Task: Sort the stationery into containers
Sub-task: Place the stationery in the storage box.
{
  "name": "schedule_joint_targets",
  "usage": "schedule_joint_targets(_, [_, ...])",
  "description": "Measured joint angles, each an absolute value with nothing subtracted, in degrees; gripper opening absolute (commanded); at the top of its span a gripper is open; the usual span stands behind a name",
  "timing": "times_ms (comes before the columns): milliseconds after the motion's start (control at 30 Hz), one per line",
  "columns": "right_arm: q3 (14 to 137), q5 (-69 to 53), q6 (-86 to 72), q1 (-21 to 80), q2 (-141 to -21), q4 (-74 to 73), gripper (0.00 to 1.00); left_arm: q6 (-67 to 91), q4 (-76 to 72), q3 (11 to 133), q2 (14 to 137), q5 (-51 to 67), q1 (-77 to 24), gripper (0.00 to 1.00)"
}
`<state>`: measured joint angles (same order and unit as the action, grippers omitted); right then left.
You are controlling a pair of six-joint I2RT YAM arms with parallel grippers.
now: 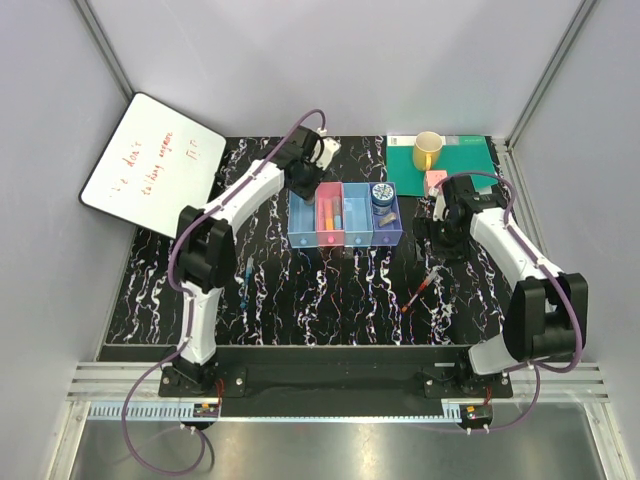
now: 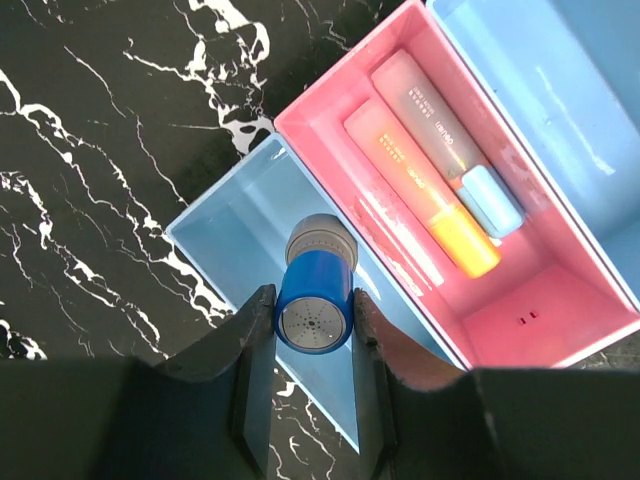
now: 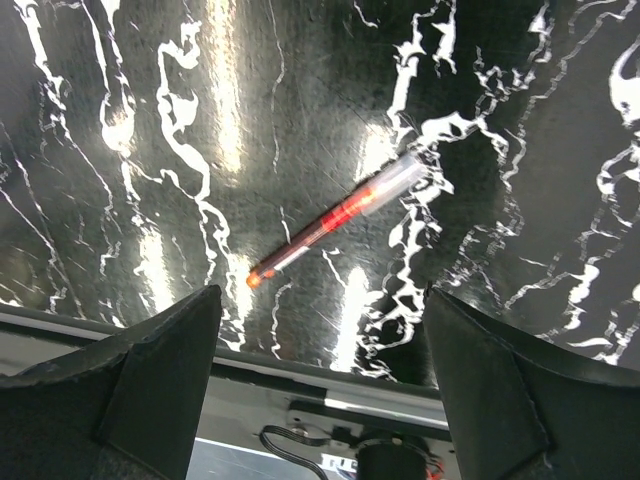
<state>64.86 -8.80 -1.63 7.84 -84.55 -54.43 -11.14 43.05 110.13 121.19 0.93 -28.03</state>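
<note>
My left gripper (image 2: 312,335) is shut on the blue-capped bottle (image 2: 316,300), held over the leftmost light blue tray (image 2: 235,225) of the containers (image 1: 303,230). The pink tray (image 2: 545,300) beside it holds an orange marker (image 2: 420,190) and a marker with a pale blue cap (image 2: 440,130). A round patterned tin (image 1: 381,193) lies in the purple tray (image 1: 392,236). A red pen (image 3: 330,225) lies on the black marble table just ahead of my right gripper (image 3: 320,300), which is open with nothing between its fingers. A thin blue pen (image 1: 247,275) lies by the left arm.
A yellow cup (image 1: 428,150) stands on a green mat (image 1: 465,160) at the back right, with a pink cube (image 1: 435,180) in front of it. A whiteboard (image 1: 150,165) leans at the back left. The table's near edge rail (image 3: 330,385) runs closer to me than the right fingers.
</note>
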Motion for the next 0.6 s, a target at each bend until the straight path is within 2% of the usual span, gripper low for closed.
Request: schedule_joint_targets(600, [61.9,-10.0,-6.6,7.1,-90.0,-49.3,0.83,-15.1,43.4,116.4,128.7,-3.0,-28.2,0.07])
